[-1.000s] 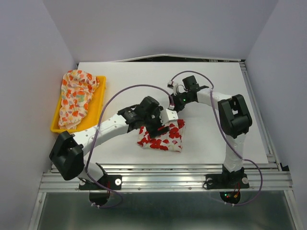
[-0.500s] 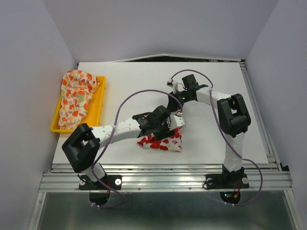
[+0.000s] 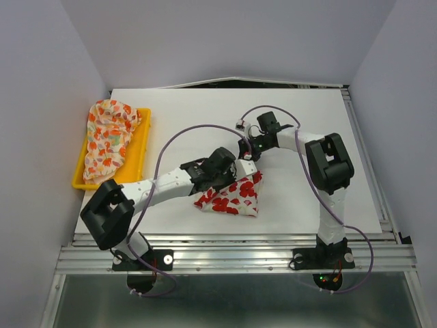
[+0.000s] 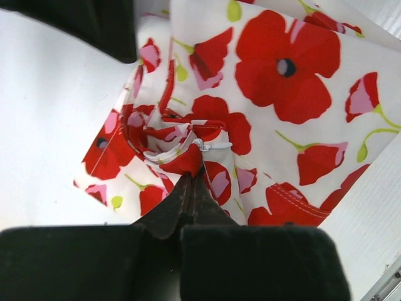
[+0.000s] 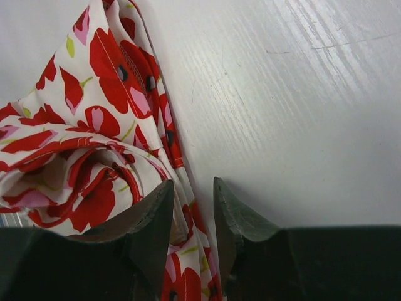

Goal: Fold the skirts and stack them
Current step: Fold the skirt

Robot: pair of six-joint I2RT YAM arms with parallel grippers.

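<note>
My left tool [image 4: 188, 178] is pressed together on a bunched, red-flowered fold of the white skirt [image 3: 235, 198]. This skirt lies partly folded on the worktop [image 3: 307, 116], toward the near edge and between my 2 arms. My right tool [image 5: 193, 191] is partly open, its 2 fingers on either side of a thin edge of the same skirt at its far corner. The cream skirt [image 3: 109, 137] lies crumpled in the yellow tray [image 3: 141, 147] on the left, well apart from both tools.

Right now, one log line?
left gripper: shut on red-flower skirt | right gripper: skirt edge between jaws, grip unclear | cream skirt: in yellow tray
</note>
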